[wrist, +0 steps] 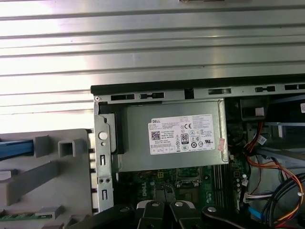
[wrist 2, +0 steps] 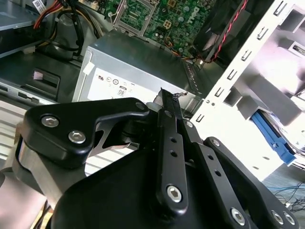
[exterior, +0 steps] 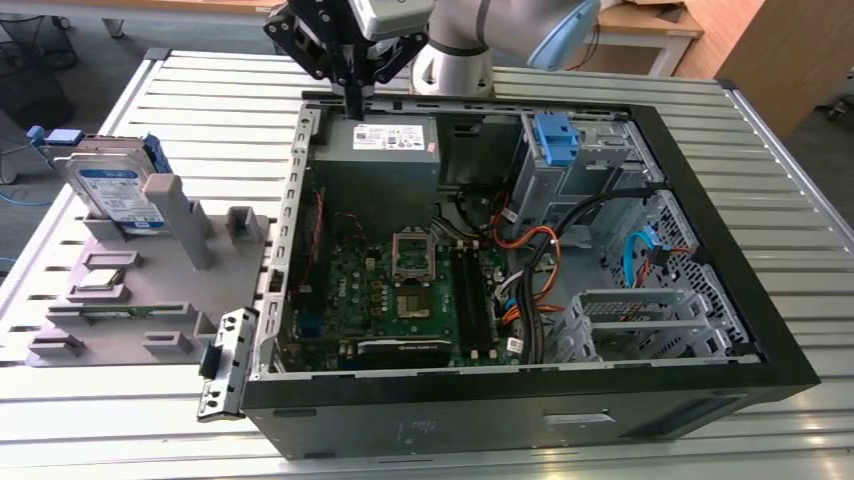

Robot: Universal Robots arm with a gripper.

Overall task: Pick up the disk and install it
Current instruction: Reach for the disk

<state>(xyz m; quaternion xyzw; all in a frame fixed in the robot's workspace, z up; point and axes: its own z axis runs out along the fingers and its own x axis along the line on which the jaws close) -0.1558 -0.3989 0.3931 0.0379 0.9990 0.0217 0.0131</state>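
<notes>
The disk point(exterior: 112, 193), silver-grey with a blue-and-white label and a blue bracket, stands on edge in a grey holder point(exterior: 147, 290) at the exterior view's left, beside the open computer case point(exterior: 747, 260). Its blue bracket edge point(wrist 2: 271, 136) shows in the second wrist view, and a blue strip of it point(wrist: 14, 148) in the first wrist view. My gripper point(exterior: 355, 110) hangs over the case's far rim, just above the grey power-supply box point(exterior: 380, 150), well away from the disk. Its fingers point(wrist 2: 167, 112) are pressed together and hold nothing.
Inside the case lie the green motherboard point(exterior: 400, 290), bundled cables point(exterior: 534, 270), a bare blue bracket point(exterior: 554, 135) in the far drive bay and a metal drive cage point(exterior: 634, 320). The case and holder rest on a slatted metal table point(exterior: 200, 100).
</notes>
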